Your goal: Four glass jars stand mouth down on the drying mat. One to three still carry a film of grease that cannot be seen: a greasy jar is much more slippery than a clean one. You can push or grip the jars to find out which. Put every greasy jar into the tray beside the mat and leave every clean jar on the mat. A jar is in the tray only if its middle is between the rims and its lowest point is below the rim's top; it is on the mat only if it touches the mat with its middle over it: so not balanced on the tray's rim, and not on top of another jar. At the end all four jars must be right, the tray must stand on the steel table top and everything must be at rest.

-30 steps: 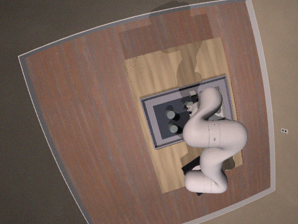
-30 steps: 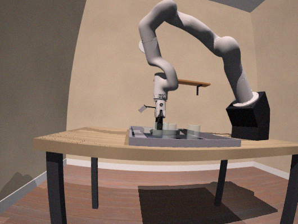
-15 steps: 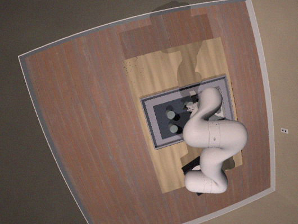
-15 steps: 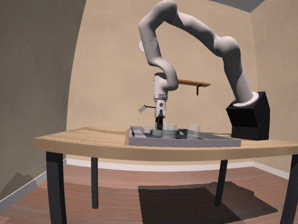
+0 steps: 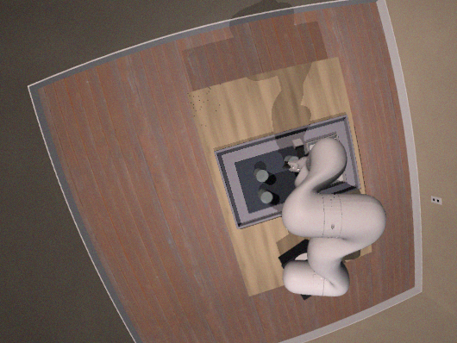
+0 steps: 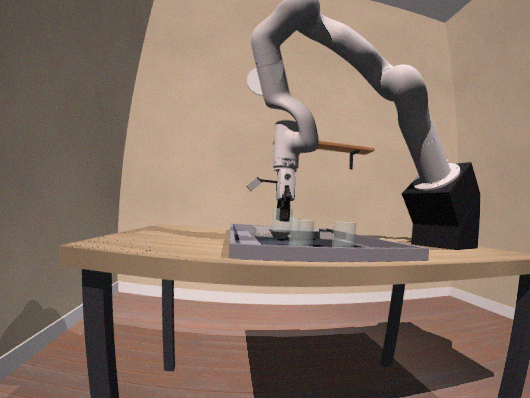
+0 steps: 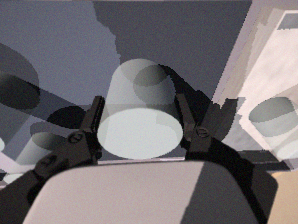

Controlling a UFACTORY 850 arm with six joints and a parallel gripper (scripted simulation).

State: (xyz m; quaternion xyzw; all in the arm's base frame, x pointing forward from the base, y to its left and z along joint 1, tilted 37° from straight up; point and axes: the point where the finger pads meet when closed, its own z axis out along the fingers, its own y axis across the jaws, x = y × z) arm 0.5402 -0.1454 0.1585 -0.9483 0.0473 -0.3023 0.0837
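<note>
At centre frame in the wrist view, the tool (image 7: 140,125) stood clamped on a glass jar (image 7: 140,115) above the dark mat (image 7: 60,45). If greasy, the jar could slip from the fingers and topple.

1. Jars: pale, translucent grey-green glass; the gripped jar (image 7: 140,117) shows a lighter flat end.
2. Drying mat (image 5: 247,172): dark charcoal.
3. Steel table top (image 6: 320,251): grey-lilac.
4. Wooden table (image 6: 150,250): light tan, dark legs.
5. Arm (image 6: 400,85): off-white; pedestal (image 6: 450,210) black.
6. Gripper (image 7: 142,130): black fingers.
7. Floor (image 5: 121,172): reddish-brown planks.
</note>
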